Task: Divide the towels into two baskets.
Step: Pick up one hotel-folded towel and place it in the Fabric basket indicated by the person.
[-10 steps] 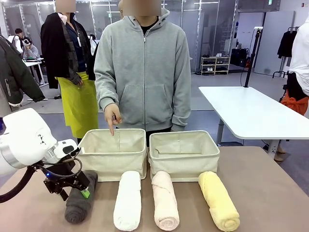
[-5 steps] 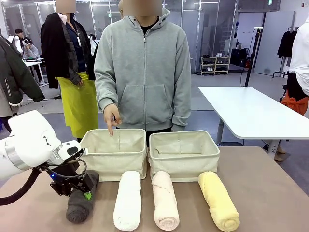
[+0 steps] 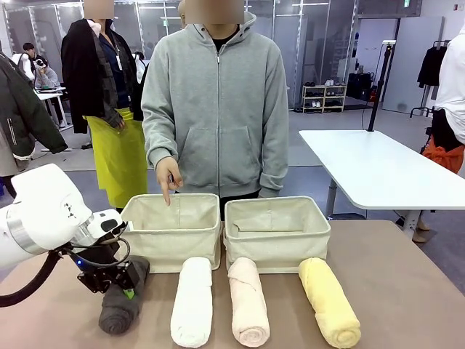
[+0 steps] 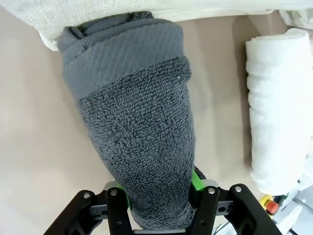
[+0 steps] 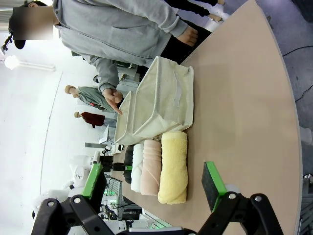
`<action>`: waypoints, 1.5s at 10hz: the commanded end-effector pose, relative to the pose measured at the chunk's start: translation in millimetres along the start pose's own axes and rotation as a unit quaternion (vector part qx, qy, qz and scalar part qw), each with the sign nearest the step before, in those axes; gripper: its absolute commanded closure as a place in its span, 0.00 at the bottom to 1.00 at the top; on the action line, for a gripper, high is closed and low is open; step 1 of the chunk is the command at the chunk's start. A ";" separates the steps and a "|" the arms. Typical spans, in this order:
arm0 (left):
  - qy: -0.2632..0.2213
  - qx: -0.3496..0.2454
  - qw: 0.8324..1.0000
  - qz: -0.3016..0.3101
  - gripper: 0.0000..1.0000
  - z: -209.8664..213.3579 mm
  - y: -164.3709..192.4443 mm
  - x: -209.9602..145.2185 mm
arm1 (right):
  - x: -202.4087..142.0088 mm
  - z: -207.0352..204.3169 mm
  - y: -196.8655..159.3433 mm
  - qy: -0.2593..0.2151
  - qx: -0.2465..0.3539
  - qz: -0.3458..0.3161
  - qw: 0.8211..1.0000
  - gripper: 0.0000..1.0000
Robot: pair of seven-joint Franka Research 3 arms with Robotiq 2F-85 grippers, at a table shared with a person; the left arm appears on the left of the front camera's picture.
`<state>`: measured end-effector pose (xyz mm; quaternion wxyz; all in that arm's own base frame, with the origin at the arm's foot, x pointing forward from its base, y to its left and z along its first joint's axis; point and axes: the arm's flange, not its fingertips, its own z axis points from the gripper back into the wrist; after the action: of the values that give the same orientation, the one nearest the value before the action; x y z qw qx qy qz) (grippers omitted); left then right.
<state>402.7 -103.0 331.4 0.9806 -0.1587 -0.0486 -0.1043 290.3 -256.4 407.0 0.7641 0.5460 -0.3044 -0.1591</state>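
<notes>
My left gripper (image 3: 120,282) is shut on the dark grey towel (image 3: 118,311) at the table's front left. In the left wrist view the green pads of the left gripper (image 4: 159,193) squeeze the near part of the grey roll (image 4: 132,122), whose far end meets the left basket (image 4: 146,7). White (image 3: 192,302), pale pink (image 3: 248,304) and yellow (image 3: 328,302) towels lie side by side in front of two cream baskets (image 3: 171,246) (image 3: 276,251). My right gripper (image 5: 152,180) hangs open above the table's right side, holding nothing.
A person in a grey hoodie stands behind the baskets, one hand (image 3: 168,178) pointing a finger down into the left basket. The white towel (image 4: 276,107) lies close beside the grey one. Bare tabletop (image 3: 407,291) spreads right of the yellow towel.
My left gripper has closed on the dark grey towel and shifted slightly right with it. The other towels, the baskets and the pointing hand have stayed put.
</notes>
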 end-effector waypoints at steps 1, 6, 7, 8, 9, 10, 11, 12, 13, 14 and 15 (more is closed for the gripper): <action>-0.011 0.005 0.999 -0.047 0.77 42.6 -11.6 -37.5 | 0.6 1.8 1.6 -0.008 0.005 0.000 1.000 0.00; 0.034 0.007 0.937 -0.349 0.77 125.8 -27.5 -50.4 | 0.6 1.8 1.6 -0.008 0.005 0.000 1.000 0.00; 0.042 -0.002 0.916 -0.399 0.77 133.7 -28.8 -53.1 | 0.6 1.8 1.6 -0.008 0.005 0.000 1.000 0.00; 0.034 -0.008 0.906 -0.422 0.77 139.4 -30.4 -55.5 | 0.6 1.8 1.6 -0.008 0.005 0.000 1.000 0.00; 0.000 -0.028 0.911 -0.410 0.77 144.8 -32.8 -58.6 | 0.6 1.8 1.6 -0.008 0.005 0.000 1.000 0.00; 0.041 0.004 0.921 -0.389 0.77 130.6 -33.9 -53.5 | 0.6 1.8 1.6 -0.008 0.005 0.000 1.000 0.00; 0.041 0.004 0.921 -0.389 0.77 130.6 -33.9 -53.5 | 0.6 1.8 1.6 -0.008 0.005 0.000 1.000 0.00; 0.041 0.004 0.921 -0.389 0.77 130.6 -33.9 -53.5 | 0.6 1.8 1.6 -0.008 0.005 0.000 1.000 0.00; 0.041 0.004 0.921 -0.389 0.77 130.6 -33.9 -53.5 | 0.6 1.8 1.6 -0.008 0.005 0.000 1.000 0.00; 0.036 -0.009 0.916 -0.399 0.57 130.8 -32.4 -54.0 | 0.6 1.8 1.6 -0.008 0.005 0.000 1.000 0.00; 0.034 0.052 0.904 -0.423 0.57 143.1 -42.8 -42.8 | 0.6 1.8 1.6 -0.008 0.005 0.000 1.000 0.00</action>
<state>337.4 -83.1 460.0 0.8562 -0.1147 -0.0704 -0.4989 290.2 -256.8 407.1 0.7638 0.5461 -0.3048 -0.1595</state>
